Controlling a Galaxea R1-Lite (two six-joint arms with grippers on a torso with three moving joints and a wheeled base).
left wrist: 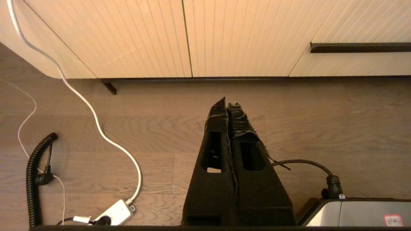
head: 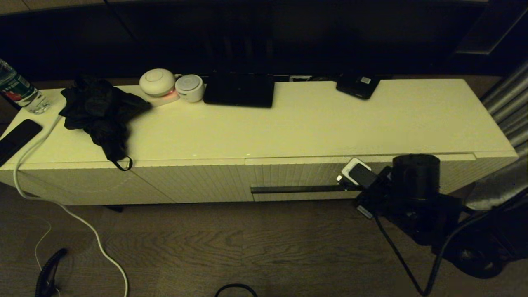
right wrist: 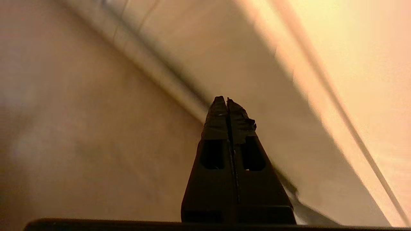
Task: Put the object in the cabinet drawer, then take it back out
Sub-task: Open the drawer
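Observation:
The object is out of view. The cabinet (head: 288, 123) stretches across the head view. Its drawer (head: 297, 175) is at the right half of the front and looks closed or nearly so, with the dark bar handle (head: 297, 189) across it. My right gripper (head: 343, 184) is at the right end of that handle, fingers shut with nothing between them. In the right wrist view the right gripper (right wrist: 227, 100) has its tips right against a blurred bar on the pale front. My left gripper (left wrist: 227, 104) hangs shut over the floor before the cabinet, left of the handle (left wrist: 359, 47).
On the cabinet top: a bottle with a green-and-red label (head: 16, 93) at far left, a black phone (head: 16, 138), a black cloth (head: 103, 113), two white round devices (head: 157, 82), a black flat box (head: 239, 90). A white cable (head: 62, 206) and a power strip (left wrist: 115, 211) lie on the floor.

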